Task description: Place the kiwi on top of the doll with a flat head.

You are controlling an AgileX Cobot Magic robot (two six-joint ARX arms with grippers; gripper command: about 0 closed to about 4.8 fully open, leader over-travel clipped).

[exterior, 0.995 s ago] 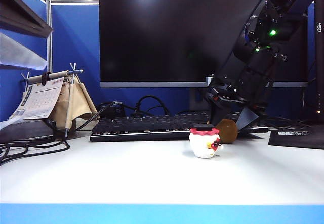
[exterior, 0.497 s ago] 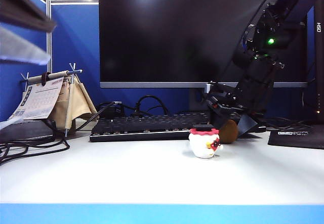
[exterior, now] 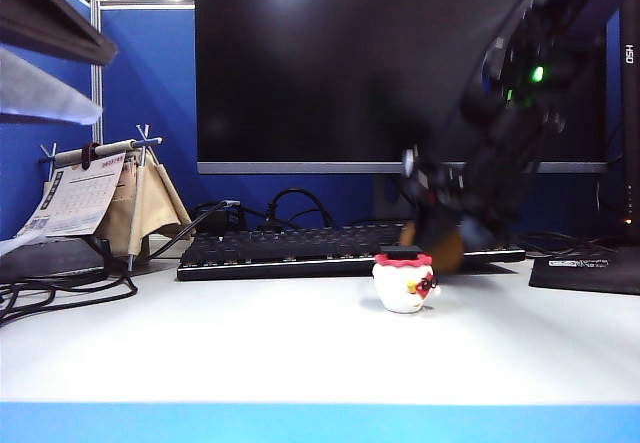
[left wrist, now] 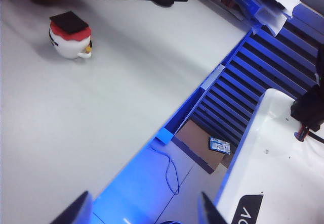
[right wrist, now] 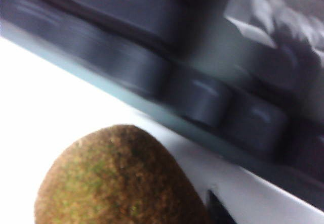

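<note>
The kiwi (exterior: 446, 251) lies toward the back of the table (exterior: 250, 353), just behind the doll (exterior: 404, 281) and in front of the keyboard (exterior: 300, 250). The right gripper (exterior: 447, 238) is down over it, blurred; it grips the kiwi. The left gripper (left wrist: 142, 211), jaws spread and empty, hangs off the table's front edge, much farther away.

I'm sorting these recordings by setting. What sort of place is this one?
Most likely an office desk in a cubicle: a large dark monitor stands behind a black keyboard, blue partition walls enclose it, and a paper desk calendar sits to one side.
</note>
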